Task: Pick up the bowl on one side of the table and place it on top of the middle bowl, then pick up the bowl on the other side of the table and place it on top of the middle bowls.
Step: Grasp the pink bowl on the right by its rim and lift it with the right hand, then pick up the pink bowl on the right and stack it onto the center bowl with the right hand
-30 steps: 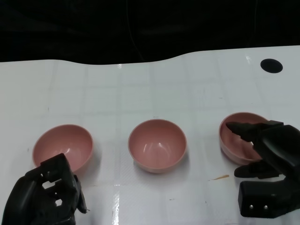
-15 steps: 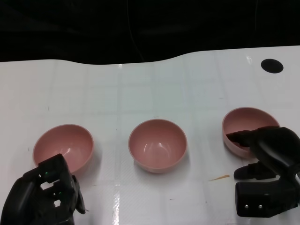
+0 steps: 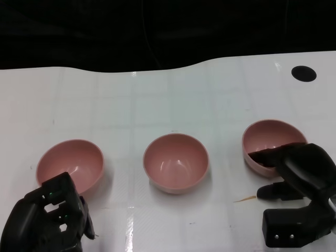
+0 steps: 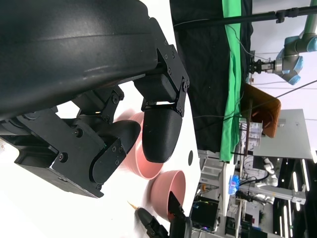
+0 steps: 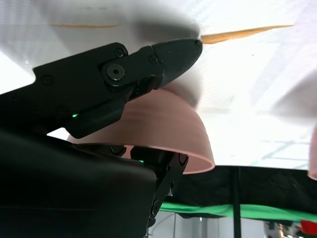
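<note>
- Three pink bowls sit on the bench; the right hand (image 3: 294, 173) is closing on the right bowl's near rim.
- Middle bowl (image 3: 176, 161) lies off that hand's inner side.
- Left hand (image 3: 50, 215), curled and empty, waits beside the left bowl (image 3: 71, 164).

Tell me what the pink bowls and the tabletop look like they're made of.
Right bowl, middle bowl and left bowl: probably plastic or melamine, uniform pink with a semi-gloss finish and soft highlights inside; ceramic can't be ruled out. Table: white and glossy, likely laminate or a plastic sheet, judging by the glare patches and faint grid lines.
</note>
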Tool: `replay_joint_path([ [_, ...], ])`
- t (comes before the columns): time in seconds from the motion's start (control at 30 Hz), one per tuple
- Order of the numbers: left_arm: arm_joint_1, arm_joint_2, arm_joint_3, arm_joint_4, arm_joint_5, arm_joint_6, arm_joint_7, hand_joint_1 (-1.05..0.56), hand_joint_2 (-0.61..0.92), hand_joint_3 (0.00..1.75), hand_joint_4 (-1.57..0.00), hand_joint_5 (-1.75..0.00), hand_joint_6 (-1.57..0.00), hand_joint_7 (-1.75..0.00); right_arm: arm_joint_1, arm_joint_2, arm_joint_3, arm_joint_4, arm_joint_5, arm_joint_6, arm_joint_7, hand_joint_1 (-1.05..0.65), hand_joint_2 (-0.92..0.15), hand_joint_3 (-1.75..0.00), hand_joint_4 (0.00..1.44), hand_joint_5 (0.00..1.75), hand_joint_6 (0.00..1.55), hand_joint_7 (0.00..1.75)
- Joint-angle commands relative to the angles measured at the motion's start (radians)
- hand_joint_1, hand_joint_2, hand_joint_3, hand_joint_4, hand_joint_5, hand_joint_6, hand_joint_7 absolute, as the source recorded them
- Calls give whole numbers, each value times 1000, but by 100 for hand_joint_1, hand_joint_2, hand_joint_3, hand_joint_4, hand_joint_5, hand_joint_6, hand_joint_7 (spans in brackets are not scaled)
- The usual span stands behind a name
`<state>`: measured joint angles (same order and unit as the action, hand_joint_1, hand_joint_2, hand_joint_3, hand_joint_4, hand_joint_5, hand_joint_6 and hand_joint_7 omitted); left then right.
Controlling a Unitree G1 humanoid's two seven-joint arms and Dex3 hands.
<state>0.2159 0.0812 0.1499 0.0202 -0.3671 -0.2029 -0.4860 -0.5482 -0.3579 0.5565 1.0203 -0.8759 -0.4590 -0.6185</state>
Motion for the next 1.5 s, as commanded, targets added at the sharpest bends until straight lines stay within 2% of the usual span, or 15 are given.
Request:
replay_joint_path([
  [0.03,7,17,9,-10,-4,2,2,-1,47,134,-91,-175,-78,-174,-22,10,27,65,-12,-59,-87,-21,-92,-3,92,94,116,6],
  [0.07,7,16,9,-11,-6,6,3,-1,47,134,-91,-175,-78,-174,-26,15,33,85,-15,-78,-123,-15,-92,-6,83,133,103,57],
  [0.1,8,15,8,-12,-6,8,6,0,47,135,-91,-175,-78,-174,-30,17,41,102,-18,-93,-147,-12,-91,-11,78,153,80,114],
  [0.13,8,14,8,-13,-5,10,8,-1,47,135,-91,-175,-78,-174,-35,20,48,116,-19,-102,-163,-13,-92,-16,76,166,64,150],
  [0.17,8,14,7,-12,-2,9,9,-1,47,134,-91,-175,-78,-174,-40,19,55,124,-20,-109,-170,-13,-92,-18,75,170,58,162],
  [0.23,8,13,7,-10,0,7,10,-1,47,133,-91,-175,-78,-173,-46,18,67,138,-21,-118,-181,-14,-92,-25,77,174,52,172],
  [0.53,2,9,3,2,-3,-7,-1,-2,48,133,-91,-175,-78,-175,-49,4,92,132,-22,-129,-203,-22,-92,-32,83,175,52,175],
  [0.7,12,7,-2,-22,8,15,23,-1,47,134,-90,-175,-78,-174,-52,-3,82,118,-10,-134,-182,-19,-90,-31,85,175,53,175],
  [1.03,10,8,-7,-23,15,17,32,0,47,135,-89,-175,-76,-174,-60,-16,61,86,14,-130,-158,-14,-89,-29,78,175,53,175],
  [1.23,6,7,-8,-14,19,2,24,-1,47,135,-89,-175,-76,-175,-81,-39,43,47,37,-194,-109,-16,-91,-28,79,175,50,175],
  [1.5,4,7,-10,-15,20,14,30,0,46,136,-88,-175,-75,-174,-79,-69,-12,-91,72,-236,-23,-15,-92,-27,81,175,55,175],
])
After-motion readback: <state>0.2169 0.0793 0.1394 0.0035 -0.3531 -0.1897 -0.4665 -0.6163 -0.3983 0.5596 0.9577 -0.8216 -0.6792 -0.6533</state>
